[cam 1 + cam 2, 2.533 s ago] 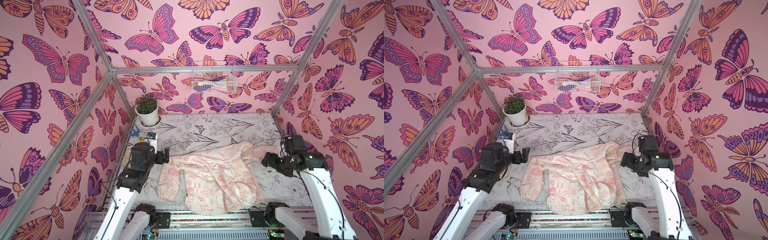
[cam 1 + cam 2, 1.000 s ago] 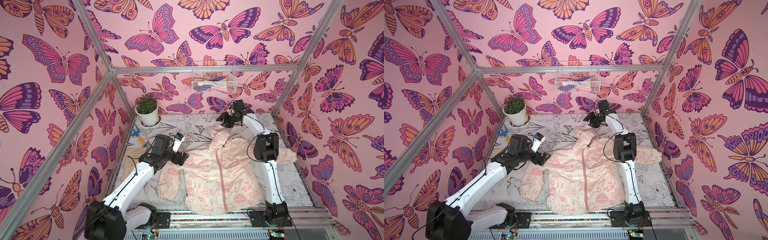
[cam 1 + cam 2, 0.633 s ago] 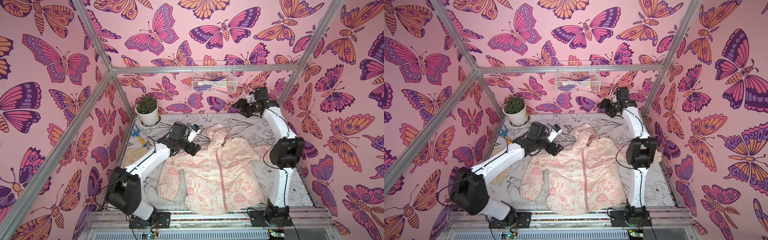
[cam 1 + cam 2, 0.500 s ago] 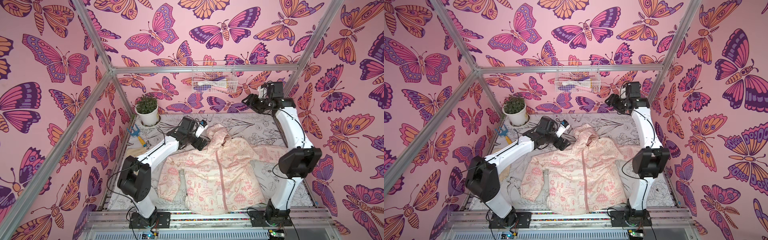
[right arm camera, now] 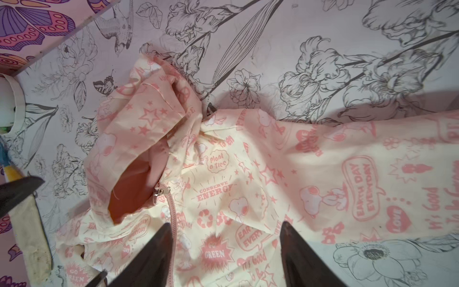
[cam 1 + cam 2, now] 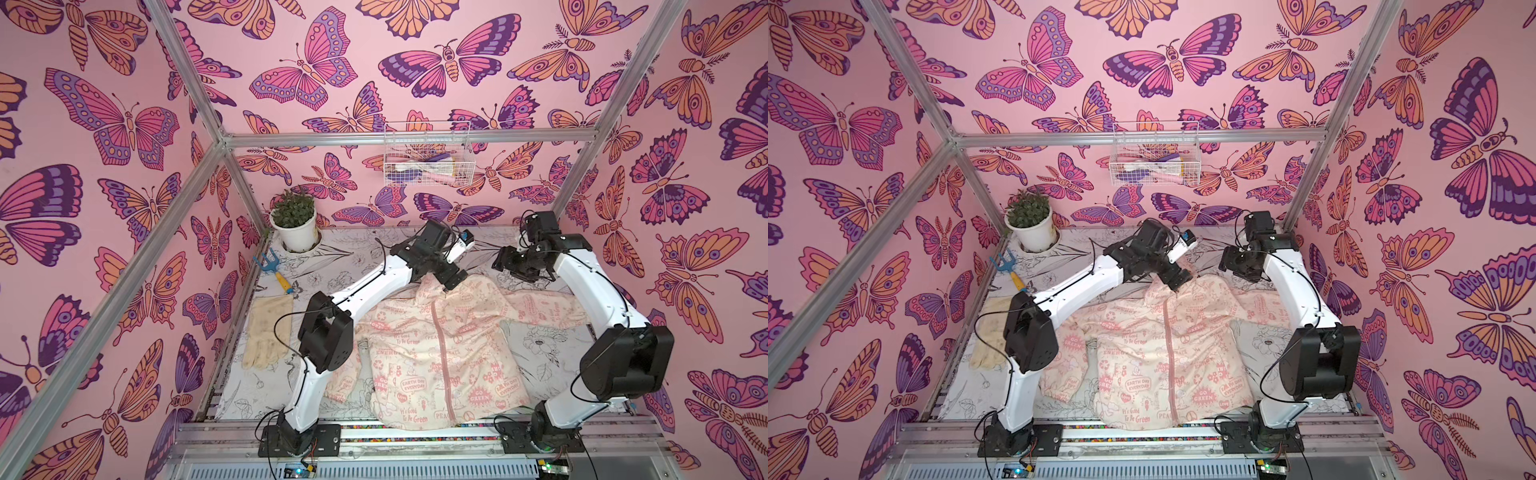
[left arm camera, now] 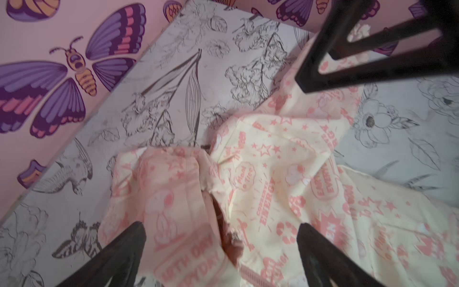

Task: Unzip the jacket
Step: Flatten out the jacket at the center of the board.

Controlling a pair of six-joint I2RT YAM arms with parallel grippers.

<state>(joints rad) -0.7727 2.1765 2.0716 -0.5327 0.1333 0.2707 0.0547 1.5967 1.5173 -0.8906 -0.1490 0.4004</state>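
The jacket (image 6: 436, 361) lies front up on the counter (image 6: 540, 365), cream with pink slogans, zipped to the collar. Only the right wrist view shows its silver zipper pull (image 5: 159, 192) clearly. A wire basket (image 6: 390, 174) on the back wall holds pink and purple items. The left fingers (image 7: 119, 253) gape wide over the hood (image 6: 430, 293); the right fingers (image 5: 156, 256) stand apart, empty, clear of the fabric.

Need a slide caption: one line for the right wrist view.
Open right gripper hovers over the zipped cream-pink slogan-printed hooded jacket, metal zipper pull up at the collar.
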